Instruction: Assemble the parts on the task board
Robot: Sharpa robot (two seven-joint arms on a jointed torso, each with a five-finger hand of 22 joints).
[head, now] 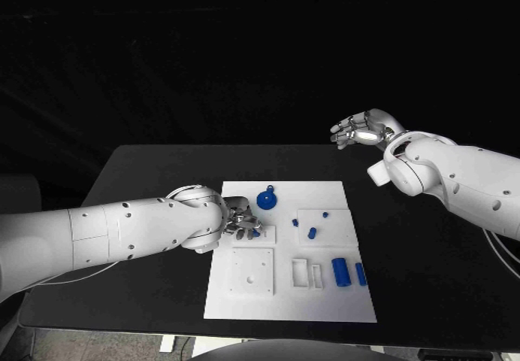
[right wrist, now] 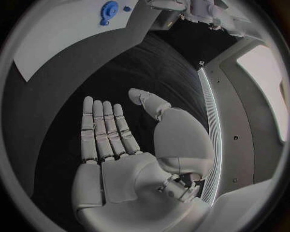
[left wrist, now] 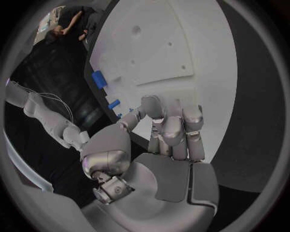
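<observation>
1. Task board point(head: 249, 304): white plate lying flat in the middle of the black table point(head: 141, 173), long side running away from the robot.
2. Blue parts on the board: round disc with a small tab point(head: 267, 199) near the far edge; small pegs point(head: 311, 232) standing on a raised square towards the right side; two cylinders point(head: 347, 272) lying side by side near the right edge, closer to the robot.
3. Left hand point(head: 240, 222): down over the board's left side, at a small raised block; fingers curled in and bunched together point(left wrist: 175, 133), thumb tip close to them. Cannot tell whether anything is pinched between them.
4. Right hand point(head: 363, 129): raised beyond the far right corner of the table, well apart from the board; palm flat, fingers straight and side by side point(right wrist: 104, 128), thumb held off to one side, holding nothing.
5. Right wrist view: board's corner with the blue disc point(right wrist: 109, 9) far off past the fingertips.
</observation>
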